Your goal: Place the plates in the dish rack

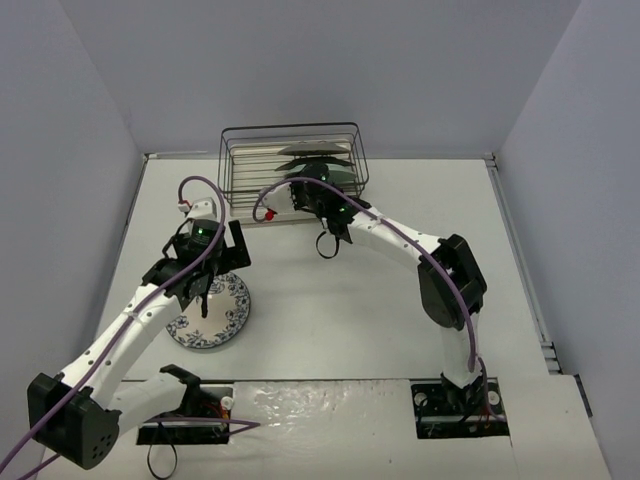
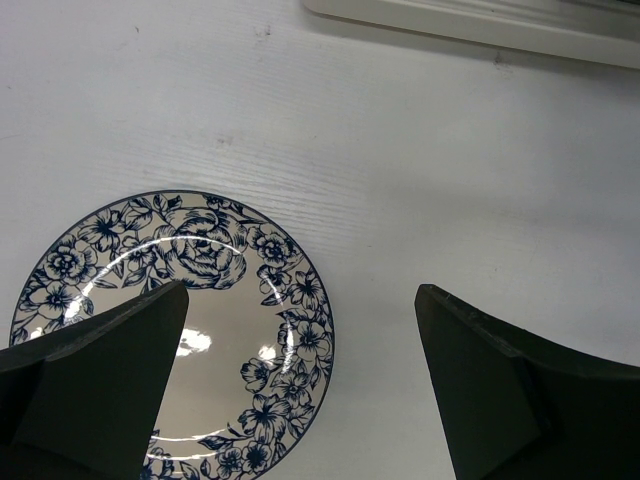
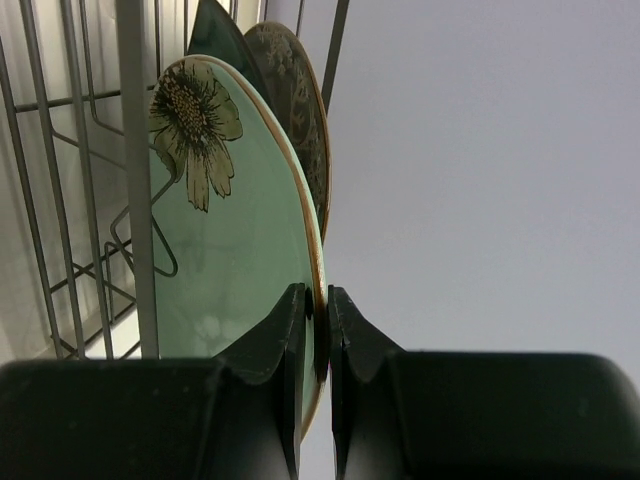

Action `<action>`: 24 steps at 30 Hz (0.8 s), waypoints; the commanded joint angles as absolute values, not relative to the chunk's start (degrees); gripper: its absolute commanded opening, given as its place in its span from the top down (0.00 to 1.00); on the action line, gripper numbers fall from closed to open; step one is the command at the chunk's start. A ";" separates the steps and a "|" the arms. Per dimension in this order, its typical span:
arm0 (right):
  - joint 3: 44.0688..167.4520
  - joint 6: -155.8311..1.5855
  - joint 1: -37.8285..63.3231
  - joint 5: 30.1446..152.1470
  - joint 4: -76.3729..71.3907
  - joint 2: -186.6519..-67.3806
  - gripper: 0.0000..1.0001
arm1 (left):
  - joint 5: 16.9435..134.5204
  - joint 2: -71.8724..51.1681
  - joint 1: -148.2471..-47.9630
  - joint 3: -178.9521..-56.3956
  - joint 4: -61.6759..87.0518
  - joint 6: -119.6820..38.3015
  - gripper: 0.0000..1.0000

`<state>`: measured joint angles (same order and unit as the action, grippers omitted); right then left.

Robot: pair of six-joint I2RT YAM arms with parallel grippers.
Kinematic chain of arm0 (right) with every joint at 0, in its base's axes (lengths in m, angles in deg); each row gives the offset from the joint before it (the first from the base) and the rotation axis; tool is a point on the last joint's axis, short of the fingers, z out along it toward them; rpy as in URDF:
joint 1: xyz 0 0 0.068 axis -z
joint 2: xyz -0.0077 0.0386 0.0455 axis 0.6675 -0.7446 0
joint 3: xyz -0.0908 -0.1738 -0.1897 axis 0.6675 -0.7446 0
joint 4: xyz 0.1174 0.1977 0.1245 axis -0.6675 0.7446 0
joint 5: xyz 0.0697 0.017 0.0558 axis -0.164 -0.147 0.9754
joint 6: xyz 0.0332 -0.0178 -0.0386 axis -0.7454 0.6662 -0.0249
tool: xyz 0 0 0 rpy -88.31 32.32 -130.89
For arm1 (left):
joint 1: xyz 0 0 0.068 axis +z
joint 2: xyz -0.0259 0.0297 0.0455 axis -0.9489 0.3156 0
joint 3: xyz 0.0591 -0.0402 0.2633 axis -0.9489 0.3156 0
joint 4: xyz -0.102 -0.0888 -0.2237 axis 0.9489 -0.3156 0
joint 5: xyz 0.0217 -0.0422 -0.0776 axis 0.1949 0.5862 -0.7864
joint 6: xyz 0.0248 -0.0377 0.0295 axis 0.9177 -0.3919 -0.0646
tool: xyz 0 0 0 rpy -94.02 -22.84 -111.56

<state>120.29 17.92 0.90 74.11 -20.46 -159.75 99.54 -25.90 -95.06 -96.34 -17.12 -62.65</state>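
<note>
The white bench (image 1: 360,300) carries the black wire dish rack (image 1: 232,170) at its far edge. Three plates stand on edge in the rack. The mint-green plate (image 3: 235,250), with its painted flower, is nearest the right wrist camera. The dark teal plate is just behind it, and the grey plate is beyond that. The white plate (image 2: 200,250) with the blue floral rim lies flat on the bench, well apart from the rack. The right fingers (image 3: 270,350) are clamped on the mint-green plate's rim, one on each face. The left fingers (image 2: 110,370) stand wide apart over the white plate's edge, holding nothing.
</note>
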 commanded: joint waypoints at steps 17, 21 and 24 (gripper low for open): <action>126.01 13.94 7.40 82.98 -37.14 -162.90 0.89 | 99.90 -25.78 -94.72 -99.47 -15.61 -61.75 0.03; 123.77 12.54 6.69 82.98 -37.04 -160.15 0.61 | 99.83 -25.75 -94.72 -99.38 -15.45 -61.56 0.03; 122.66 11.82 6.17 82.98 -35.87 -158.28 0.49 | 99.58 -25.59 -94.72 -99.44 -15.29 -61.54 0.03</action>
